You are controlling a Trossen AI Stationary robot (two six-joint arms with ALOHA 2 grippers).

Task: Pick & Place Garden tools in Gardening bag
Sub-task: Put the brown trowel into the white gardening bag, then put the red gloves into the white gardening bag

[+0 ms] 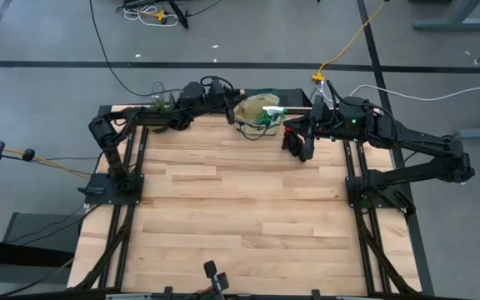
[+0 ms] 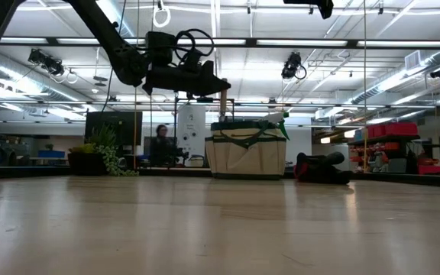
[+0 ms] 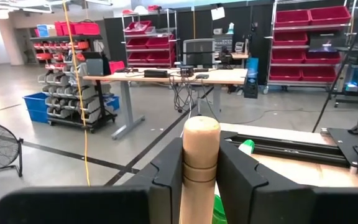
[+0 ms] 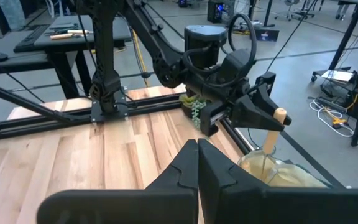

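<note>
My left gripper (image 1: 233, 103) is over the far edge, shut on a wooden-handled tool (image 2: 224, 98) that hangs over the beige, green-trimmed gardening bag (image 2: 247, 153). The tool's head is hidden in the bag (image 4: 278, 171). A green plastic item (image 2: 278, 122) pokes out of the bag's top. The red-and-black glove (image 2: 323, 168) lies on the table to the right of the bag. My right gripper (image 4: 197, 155) is shut and empty, raised above the table near the glove (image 1: 290, 137). My left gripper pinches the tool's wooden handle near its rounded free end (image 3: 201, 134) between its two fingers (image 3: 169, 177). The fingers come level from the table's left and lie across the handle. The tool hangs about upright below them, its lower part down inside the bag.
A small leafy plant (image 2: 105, 153) stands at the far left, behind my left arm (image 1: 161, 104). The bag stands at the table's far edge. The bare wooden tabletop (image 1: 240, 217) stretches toward the near edge. A person (image 2: 161, 141) sits in the room beyond the table.
</note>
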